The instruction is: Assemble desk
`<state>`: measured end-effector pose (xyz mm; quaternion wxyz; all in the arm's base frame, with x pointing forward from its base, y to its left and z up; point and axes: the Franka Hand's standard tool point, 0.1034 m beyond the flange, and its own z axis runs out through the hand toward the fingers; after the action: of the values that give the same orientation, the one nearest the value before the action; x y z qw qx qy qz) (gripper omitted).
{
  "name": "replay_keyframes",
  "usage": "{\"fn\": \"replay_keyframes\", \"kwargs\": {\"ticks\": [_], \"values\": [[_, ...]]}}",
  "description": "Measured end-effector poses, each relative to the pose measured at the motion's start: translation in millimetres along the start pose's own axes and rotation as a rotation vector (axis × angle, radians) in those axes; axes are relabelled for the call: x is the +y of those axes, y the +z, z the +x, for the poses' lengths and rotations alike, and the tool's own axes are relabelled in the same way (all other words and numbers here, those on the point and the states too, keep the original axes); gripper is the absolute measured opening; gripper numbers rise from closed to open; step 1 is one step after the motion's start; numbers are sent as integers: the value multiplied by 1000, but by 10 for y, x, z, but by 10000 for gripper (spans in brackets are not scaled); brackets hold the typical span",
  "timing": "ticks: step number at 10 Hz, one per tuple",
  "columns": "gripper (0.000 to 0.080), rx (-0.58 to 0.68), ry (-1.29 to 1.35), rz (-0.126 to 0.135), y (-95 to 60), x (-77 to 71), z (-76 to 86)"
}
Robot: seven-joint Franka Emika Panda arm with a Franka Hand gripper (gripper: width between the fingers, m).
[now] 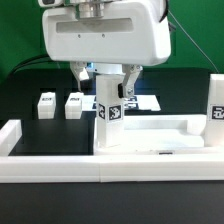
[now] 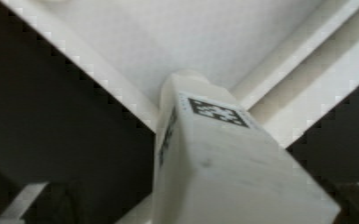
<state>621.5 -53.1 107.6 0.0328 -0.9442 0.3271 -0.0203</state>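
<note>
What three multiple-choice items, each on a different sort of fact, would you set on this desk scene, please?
1. Where are the two loose legs?
A. On the black table, to the exterior view's left of the gripper
B. In the gripper's jaws
C. Stacked one on the other

2. How many upright legs stand at the tabletop?
A. None
B. Two
C. Four

3. How do the gripper's jaws stand?
A. Shut on a lying leg
B. Open, either side of an upright leg
C. Shut on nothing

Answers: 1 A, both lie on the dark surface. 2 B, one is below the gripper and one is at the exterior view's right edge. 3 B, the wrist view shows gaps beside the leg.
</note>
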Motion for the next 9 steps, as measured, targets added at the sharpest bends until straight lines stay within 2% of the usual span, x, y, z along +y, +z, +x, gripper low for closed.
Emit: {"fn": "replay_keyframes", "kwargs": {"ticks": [2,3,4,9], "values": [[649,-6,-191,-15,19,-40,-46],[649,-5,-324,-38,30,-46,-49],[649,-4,-422,-50,31,-54,-49],[649,-12,-753,-63,35,-71,-64]]}}
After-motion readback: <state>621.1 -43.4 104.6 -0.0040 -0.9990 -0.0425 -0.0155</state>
